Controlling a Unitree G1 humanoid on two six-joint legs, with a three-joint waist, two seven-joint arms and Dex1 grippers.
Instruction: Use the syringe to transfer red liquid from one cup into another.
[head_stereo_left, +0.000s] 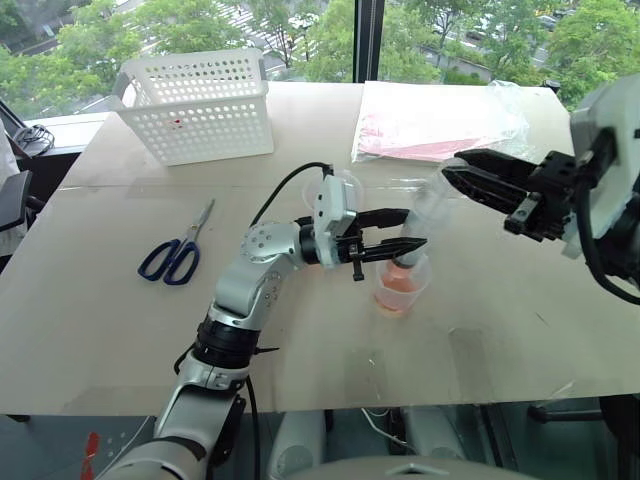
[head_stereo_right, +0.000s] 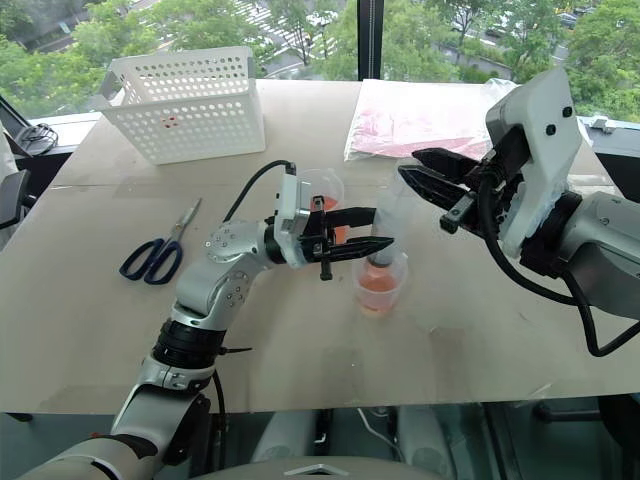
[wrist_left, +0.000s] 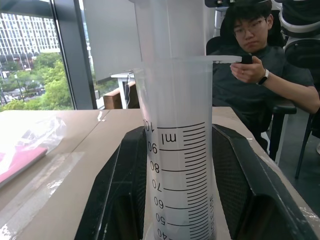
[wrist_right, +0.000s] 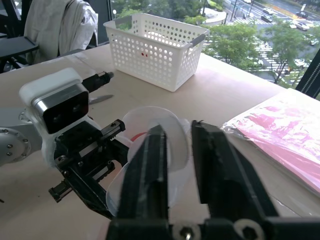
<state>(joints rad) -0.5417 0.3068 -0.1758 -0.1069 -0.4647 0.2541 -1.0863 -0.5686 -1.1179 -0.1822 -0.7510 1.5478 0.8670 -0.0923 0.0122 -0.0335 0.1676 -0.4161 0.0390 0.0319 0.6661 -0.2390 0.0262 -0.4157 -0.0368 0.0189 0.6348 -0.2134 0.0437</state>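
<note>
On the syringe (wrist_left: 175, 165) barrel, "ml" is printed beside a graduated scale; 90, 80, 70, 60, 50 and 40 can be read.

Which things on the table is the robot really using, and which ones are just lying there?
Using:
- the syringe, held by both grippers
- the small cup of red liquid
- the bigger cup behind

Just lying there:
- white basket
- blue scissors
- pink packet in plastic

Syringe (head_stereo_right: 385, 225) upright in smaller cup (head_stereo_right: 380, 285); scissors (head_stereo_right: 155, 255) left — basket (head_stereo_right: 185, 100) behind.
</note>
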